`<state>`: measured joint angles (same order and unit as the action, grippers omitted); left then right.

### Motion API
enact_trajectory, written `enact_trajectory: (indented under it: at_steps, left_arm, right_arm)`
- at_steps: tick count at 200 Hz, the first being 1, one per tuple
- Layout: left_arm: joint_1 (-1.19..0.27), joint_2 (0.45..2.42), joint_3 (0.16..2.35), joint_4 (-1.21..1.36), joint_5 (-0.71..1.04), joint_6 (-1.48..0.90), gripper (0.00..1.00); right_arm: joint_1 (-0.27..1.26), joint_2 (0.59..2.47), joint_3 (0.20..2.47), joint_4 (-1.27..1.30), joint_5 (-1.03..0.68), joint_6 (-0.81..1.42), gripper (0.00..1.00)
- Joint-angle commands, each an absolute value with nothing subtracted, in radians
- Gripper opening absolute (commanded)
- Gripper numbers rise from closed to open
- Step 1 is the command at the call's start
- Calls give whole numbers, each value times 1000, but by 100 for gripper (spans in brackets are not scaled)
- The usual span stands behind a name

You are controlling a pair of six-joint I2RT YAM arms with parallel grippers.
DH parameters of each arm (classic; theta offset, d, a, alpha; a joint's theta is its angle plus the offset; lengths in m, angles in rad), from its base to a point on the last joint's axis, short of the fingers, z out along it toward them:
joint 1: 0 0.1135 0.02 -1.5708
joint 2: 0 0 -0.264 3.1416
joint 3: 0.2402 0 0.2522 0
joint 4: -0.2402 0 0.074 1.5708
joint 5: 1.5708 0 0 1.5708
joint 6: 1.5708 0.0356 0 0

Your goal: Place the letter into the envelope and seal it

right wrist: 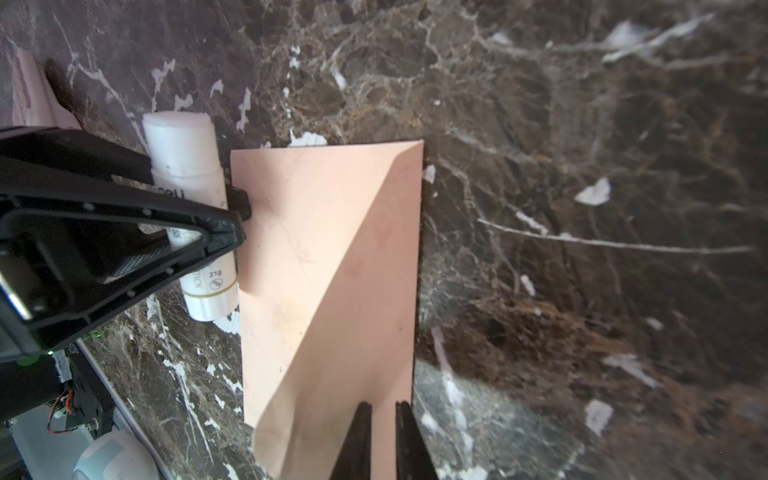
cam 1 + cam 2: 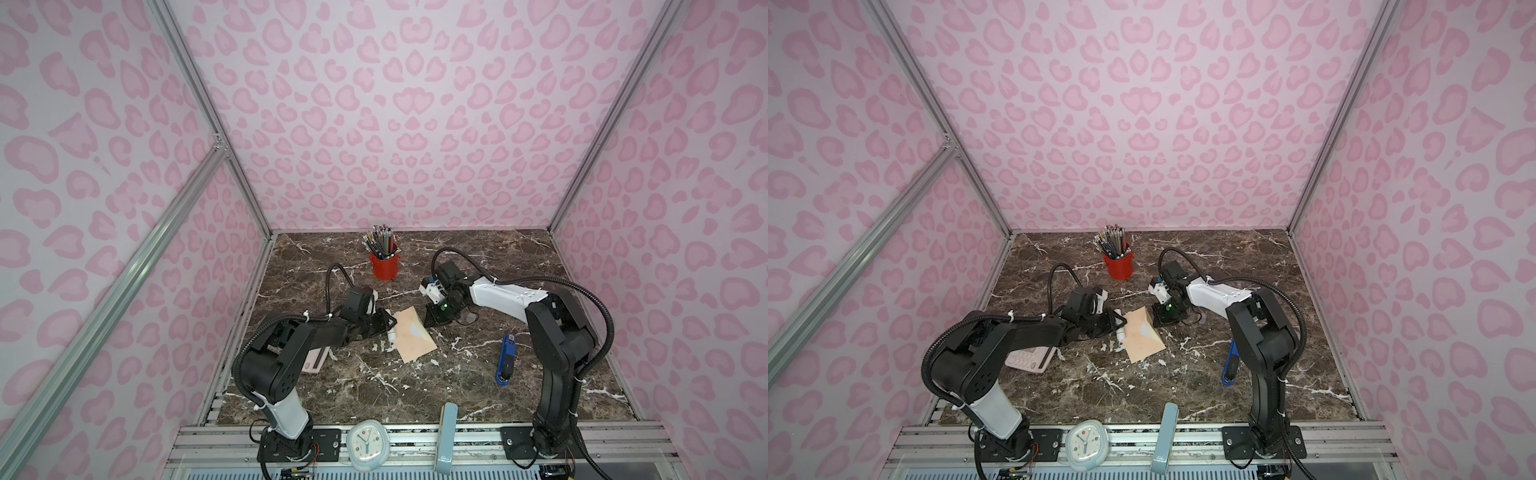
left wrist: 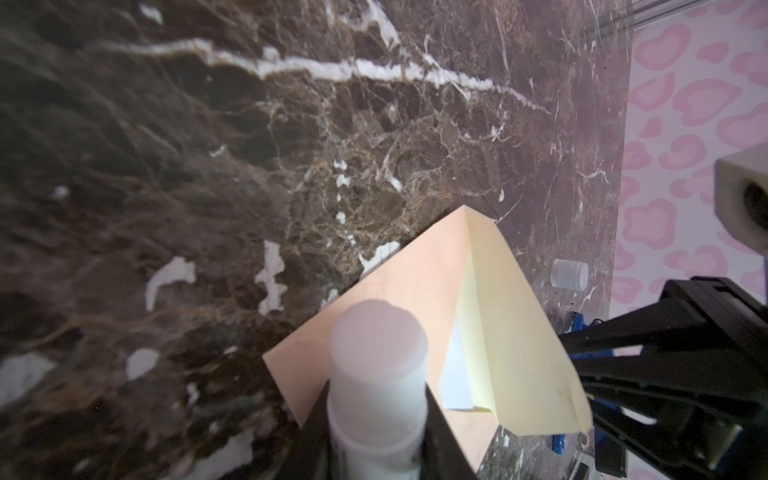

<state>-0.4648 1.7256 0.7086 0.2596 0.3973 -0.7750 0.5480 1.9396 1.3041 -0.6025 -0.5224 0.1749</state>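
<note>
Two grippers are flanking the envelope (image 2: 411, 340), which is lying flat near the middle of the bench (image 2: 415, 390). Its long axis is running from the back edge toward the front edge, skewing a little toward the right edge. The letter (image 3: 457, 374) is sitting inside, with only a white corner showing at the mouth under the flap (image 3: 511, 332). The flap is hinging on the long side that faces the bench's right edge and is standing tilted up, not folded down.

The left gripper (image 2: 389, 327) is clenching the glue stick (image 3: 378, 374), cap off. It is holding the stick just beside the opposite long side, toward the bench's left edge and roughly parallel to that side. A small clear cap (image 3: 569, 272) is lying on the bench beyond the flap, toward the right edge. The right gripper (image 2: 430, 322) is sitting at the flap's free edge with its jaws nearly together. Whether they are pinching the paper I cannot tell.

Judging from this, sealing is turning on the flap's cream inner face, which is facing the left gripper across the envelope's short axis, so the stick is needing to travel toward the right edge. The left arm is looking nearer for gluing, the right arm for pressing the flap down. The likely risk is the stick dragging the light envelope sideways.
</note>
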Motion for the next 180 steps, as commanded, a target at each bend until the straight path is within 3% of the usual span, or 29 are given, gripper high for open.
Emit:
enact_trajectory:
  at_steps: [1,180]
  left_arm:
    - [-465,1738,704,178,379,-765,4]
    - [-462,1748,699,209,413,-759,4]
  right_arm:
    - [571,1958,1317,-627,-495,191,15]
    - [686,2086,1476,-747,-299,232,12]
